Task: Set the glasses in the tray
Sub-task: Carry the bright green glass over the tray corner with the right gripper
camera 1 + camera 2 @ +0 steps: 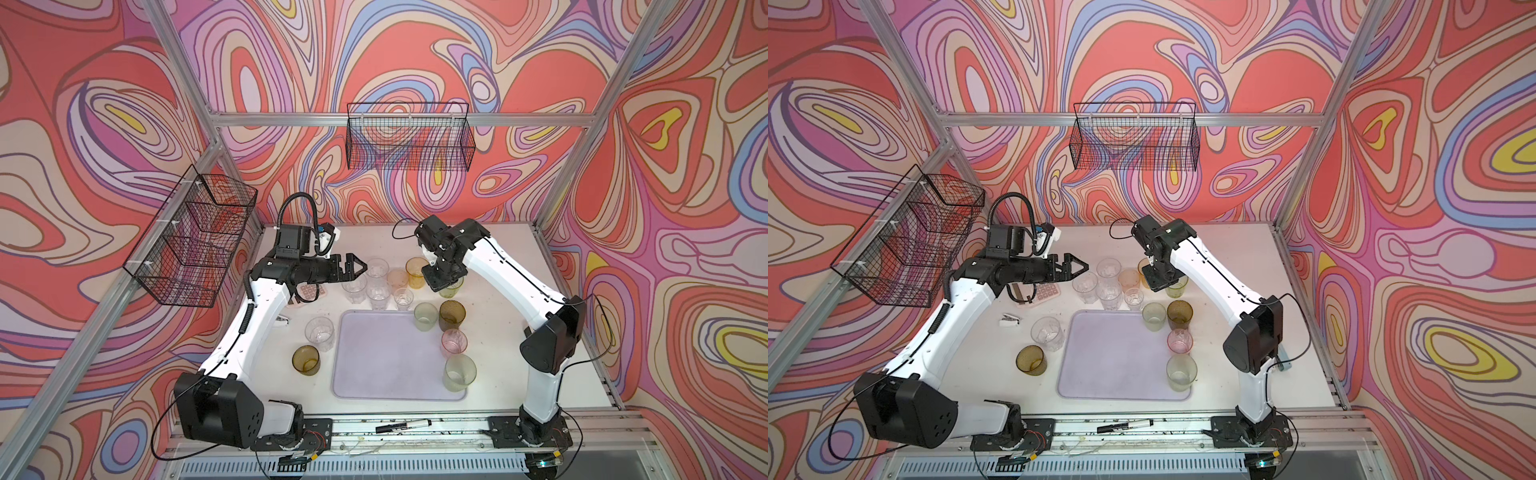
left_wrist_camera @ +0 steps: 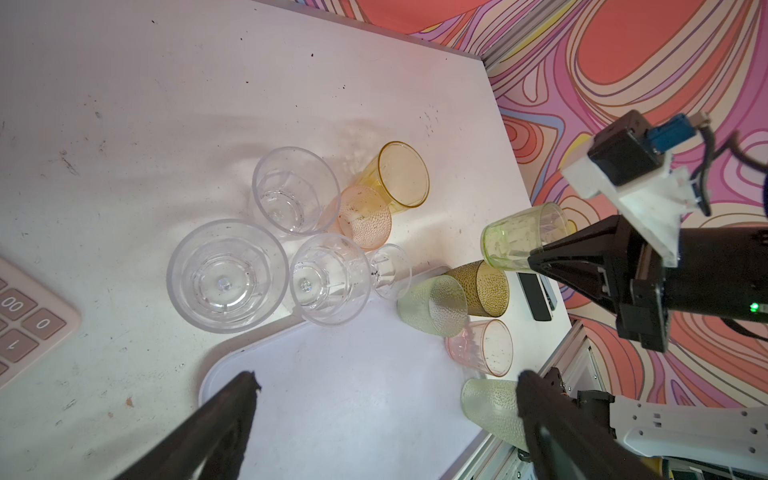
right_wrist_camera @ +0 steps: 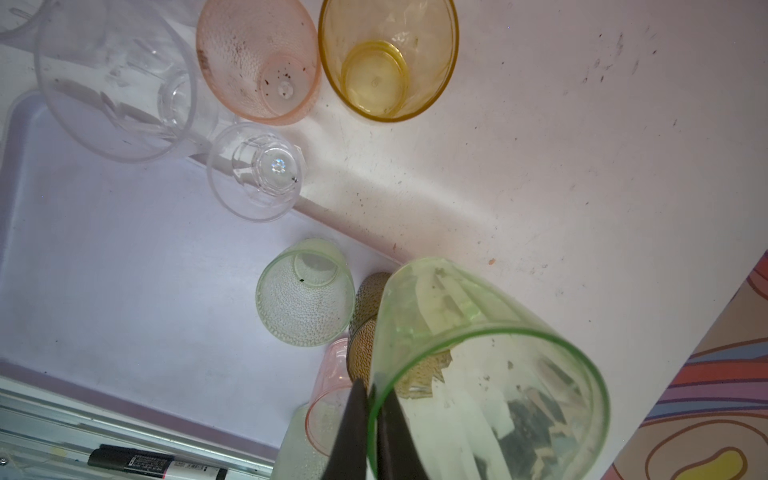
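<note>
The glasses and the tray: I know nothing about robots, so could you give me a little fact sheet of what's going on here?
Tray: lavender, middle bare; a dimpled pale green glass stands in one corner
Right gripper: shut on the rim of a smooth green glass, which it holds tilted
Left gripper: open, empty, beside the clear glasses
Outside the tray: the clear glasses, a peach glass and an amber glass behind it; others along its sides
</note>
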Tool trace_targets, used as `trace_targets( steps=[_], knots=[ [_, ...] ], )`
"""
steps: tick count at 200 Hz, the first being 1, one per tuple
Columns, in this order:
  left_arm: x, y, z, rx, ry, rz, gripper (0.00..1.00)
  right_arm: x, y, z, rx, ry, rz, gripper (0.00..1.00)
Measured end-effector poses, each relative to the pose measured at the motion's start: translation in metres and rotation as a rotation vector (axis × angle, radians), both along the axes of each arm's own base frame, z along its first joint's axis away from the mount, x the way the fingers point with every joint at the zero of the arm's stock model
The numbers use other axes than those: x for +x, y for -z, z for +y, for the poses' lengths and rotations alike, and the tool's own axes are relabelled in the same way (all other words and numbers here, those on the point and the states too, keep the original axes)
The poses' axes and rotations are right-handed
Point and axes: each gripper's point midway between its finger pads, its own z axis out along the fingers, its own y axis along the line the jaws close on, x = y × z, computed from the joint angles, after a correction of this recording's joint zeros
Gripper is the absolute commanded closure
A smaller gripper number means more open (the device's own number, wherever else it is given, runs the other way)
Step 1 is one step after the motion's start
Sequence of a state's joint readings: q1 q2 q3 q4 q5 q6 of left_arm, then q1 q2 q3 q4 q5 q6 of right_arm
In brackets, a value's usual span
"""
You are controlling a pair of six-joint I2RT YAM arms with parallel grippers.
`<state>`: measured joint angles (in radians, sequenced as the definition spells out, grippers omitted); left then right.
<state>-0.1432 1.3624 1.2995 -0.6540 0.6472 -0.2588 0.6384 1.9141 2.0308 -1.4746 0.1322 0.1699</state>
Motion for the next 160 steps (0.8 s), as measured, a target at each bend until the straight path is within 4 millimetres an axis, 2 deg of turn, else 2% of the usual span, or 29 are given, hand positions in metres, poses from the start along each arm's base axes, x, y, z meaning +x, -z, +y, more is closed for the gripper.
trace_targets(
  steps=[39, 122, 160],
  knots=[
    [0.000, 0.000, 0.000, 0.000, 0.000, 0.000, 0.00, -0.013, -0.014, 0.013, 0.020, -0.026, -0.009, 1.00],
    [0.000, 0.000, 0.000, 0.000, 0.000, 0.000, 0.00, -0.042, -0.022, 0.031, 0.042, -0.049, 0.007, 1.00],
    [0.000, 0.000, 0.000, 0.000, 0.000, 0.000, 0.00, -0.063, -0.024, 0.035, 0.055, -0.053, 0.019, 1.00]
  ],
)
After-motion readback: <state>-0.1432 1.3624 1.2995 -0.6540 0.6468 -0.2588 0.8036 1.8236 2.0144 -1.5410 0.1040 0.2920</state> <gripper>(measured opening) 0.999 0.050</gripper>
